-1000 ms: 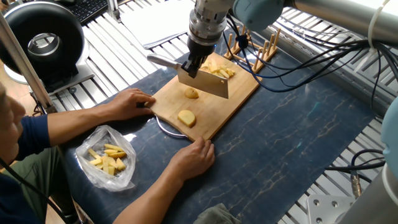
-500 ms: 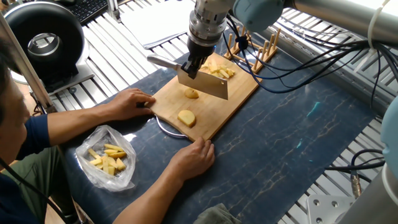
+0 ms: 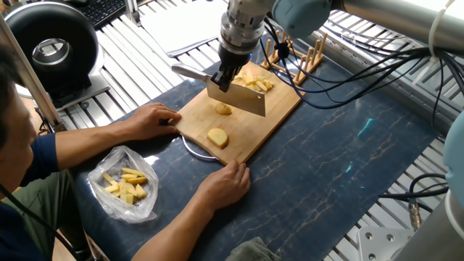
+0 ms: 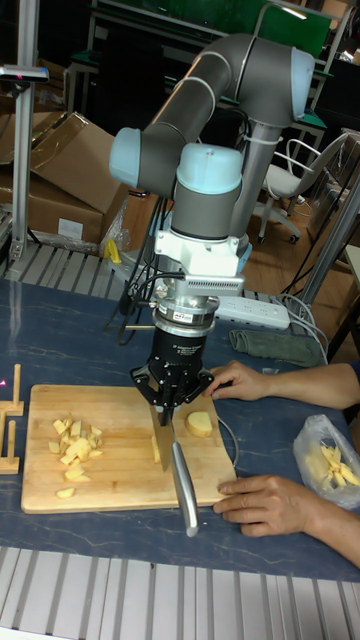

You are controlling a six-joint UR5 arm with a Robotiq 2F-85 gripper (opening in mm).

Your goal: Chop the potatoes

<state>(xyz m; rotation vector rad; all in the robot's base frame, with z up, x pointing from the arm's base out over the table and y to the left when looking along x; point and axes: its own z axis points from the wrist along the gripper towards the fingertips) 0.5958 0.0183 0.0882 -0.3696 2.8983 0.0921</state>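
Wooden board [image 3: 275, 109] holds the potatoes: chopped pieces [image 3: 255, 80] at its 1 o'clock end, one chunk [image 3: 223, 109] under the knife [image 3: 238, 98], a half [image 3: 217, 137] toward 7 o'clock. The gripper [image 3: 230, 72] is clamped on the top of the knife blade. Press straight down through the chunk (the person's hands [image 3: 154, 118] steady the board edges), blade kept vertical.

person's head [image 3: 9, 94] leaned further into view at left, nothing else moved
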